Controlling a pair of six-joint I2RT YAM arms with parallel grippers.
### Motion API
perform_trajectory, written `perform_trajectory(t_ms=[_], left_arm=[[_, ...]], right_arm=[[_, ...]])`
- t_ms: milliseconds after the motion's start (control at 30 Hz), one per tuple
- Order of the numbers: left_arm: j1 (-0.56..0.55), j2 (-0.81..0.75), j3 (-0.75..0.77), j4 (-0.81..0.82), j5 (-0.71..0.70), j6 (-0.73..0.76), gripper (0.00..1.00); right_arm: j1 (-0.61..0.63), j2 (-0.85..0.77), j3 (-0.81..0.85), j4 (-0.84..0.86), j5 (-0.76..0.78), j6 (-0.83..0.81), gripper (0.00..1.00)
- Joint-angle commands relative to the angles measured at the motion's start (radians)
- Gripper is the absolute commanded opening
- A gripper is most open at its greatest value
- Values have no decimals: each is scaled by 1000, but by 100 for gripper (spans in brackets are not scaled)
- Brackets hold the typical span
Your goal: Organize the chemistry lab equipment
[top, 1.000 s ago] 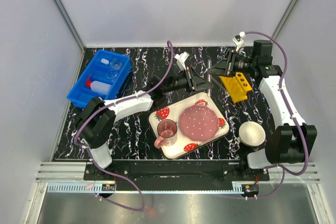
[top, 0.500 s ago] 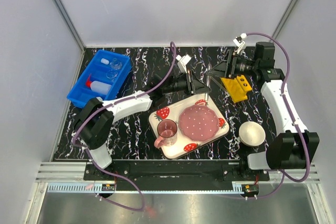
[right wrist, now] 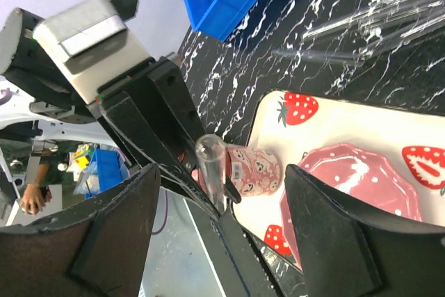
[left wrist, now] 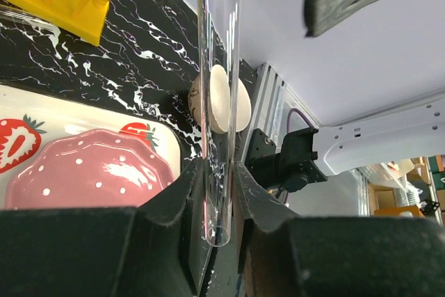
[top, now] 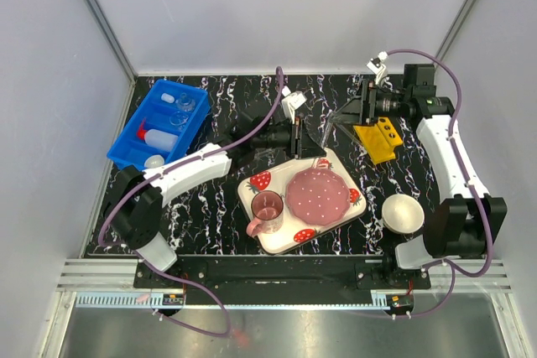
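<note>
My left gripper (left wrist: pixel 217 193) is shut on a clear glass tube (left wrist: pixel 219 88), gripping near its open end. In the top view the left gripper (top: pixel 300 133) sits above the far edge of the strawberry tray. The tube (top: pixel 324 135) points right toward my right gripper (top: pixel 344 115). My right gripper (right wrist: pixel 222 206) is open, its fingers wide on either side of the tube's rounded end (right wrist: pixel 211 161) without touching it. The yellow holed rack (top: pixel 375 138) lies just right of the right gripper. Several more tubes (right wrist: pixel 379 15) lie on the black table.
A blue bin (top: pixel 134 147) at the back left holds a white squeeze bottle (top: pixel 156 135), small glassware (top: pixel 185 104) and a white dome (top: pixel 153 160). The strawberry tray (top: pixel 281 239) carries a pink plate (top: pixel 319 193) and cup (top: pixel 267 207). A white bowl (top: pixel 403 213) stands at front right.
My right gripper has gone from shut to open and let go of the tube. My left gripper has drawn a little to the left with the tube still in it.
</note>
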Motion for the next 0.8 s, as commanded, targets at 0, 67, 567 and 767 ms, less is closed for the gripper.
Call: perform_trajectory(t_ms=[0,67,567,767], left_arm=[[7,-45,34,-1,58,81,13],[7,-46,34,-5,59,94,13],[5,-57,88,-162,46,216,13],[7,-54,102,-197,43,241,15]], right_arm=[[46,14,43,-77,-27,-58,76],[70,16,45,-96,-22,-75,76],[108,42,53,-91,-62,-40,38],[107,28,62,-88,-71,-52,20]])
